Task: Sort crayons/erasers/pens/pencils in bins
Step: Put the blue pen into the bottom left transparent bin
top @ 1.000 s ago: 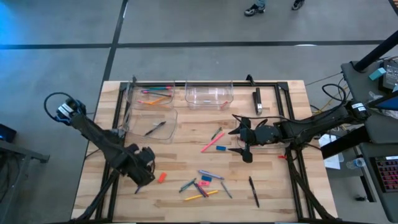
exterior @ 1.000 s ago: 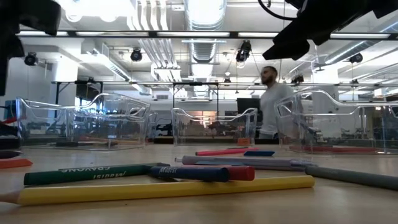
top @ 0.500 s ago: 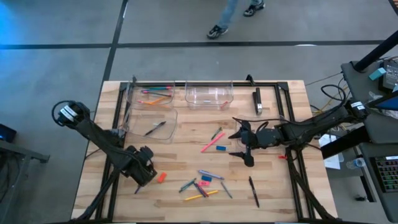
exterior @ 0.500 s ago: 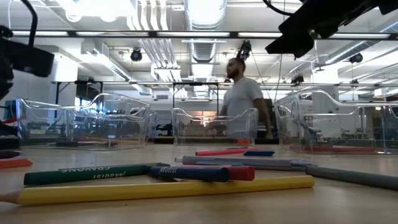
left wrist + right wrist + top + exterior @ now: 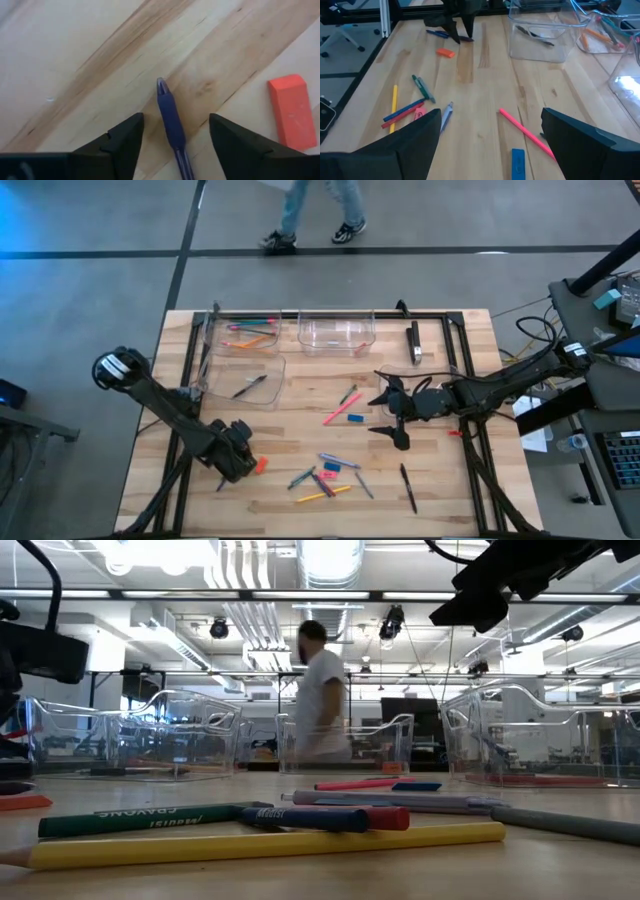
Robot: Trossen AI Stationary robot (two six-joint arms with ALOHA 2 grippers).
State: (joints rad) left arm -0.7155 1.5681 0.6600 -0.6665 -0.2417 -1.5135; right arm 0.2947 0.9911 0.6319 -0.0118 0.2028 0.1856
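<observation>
The left pincer [image 5: 238,463] is low over the near left part of the wooden bench [image 5: 300,410]. Its fingers [image 5: 122,145] stand spread apart with a blue pen [image 5: 171,125] lying flat on the wood between them; whether they touch the pen I cannot tell. An orange-red eraser [image 5: 291,111] lies just beside it, on the pincer's right.

The right pincer [image 5: 392,417] hovers above the middle right of the bench, its jaws wide and empty. Below and ahead of it lie a pink pencil [image 5: 526,131] and a small blue eraser [image 5: 518,163], close together.

A loose cluster sits near the front middle: a yellow pencil [image 5: 270,843], a green crayon [image 5: 150,818], a blue crayon [image 5: 305,817] against a red one, and a grey pen [image 5: 400,800]. A black pen [image 5: 408,487] lies apart to the right of the cluster.

Four clear bins stand on the bench. The far left bin [image 5: 240,332] holds pink and orange pencils. The bin [image 5: 245,385] nearer than it holds a dark pen. The far middle bin [image 5: 336,332] holds a small pinkish-red item. A fourth bin [image 5: 207,350] lies under the right arm.

A person [image 5: 318,705] is in the room beyond the bench.
</observation>
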